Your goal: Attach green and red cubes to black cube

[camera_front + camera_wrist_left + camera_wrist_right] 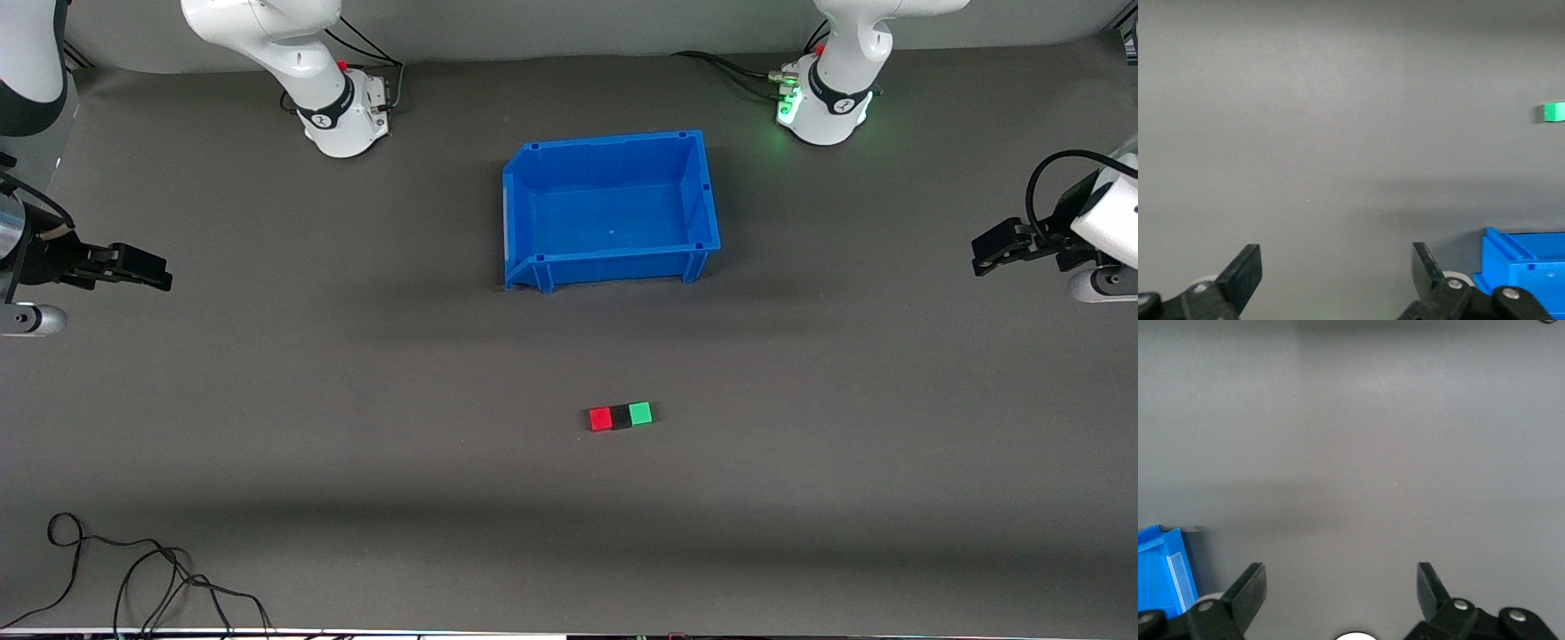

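Observation:
The red cube (600, 419), the black cube (621, 416) and the green cube (640, 413) lie touching in one row on the table, the black one in the middle, the red one toward the right arm's end. The green cube also shows in the left wrist view (1554, 112). My left gripper (985, 252) is open and empty, held above the table at the left arm's end, far from the cubes; in its wrist view (1337, 267) nothing is between the fingers. My right gripper (158, 270) is open and empty at the right arm's end, also seen in its wrist view (1341, 587).
A blue bin (524, 191) stands empty mid-table, farther from the front camera than the cubes; its corner shows in the left wrist view (1525, 267) and the right wrist view (1161, 567). A black cable (133, 578) lies near the front edge at the right arm's end.

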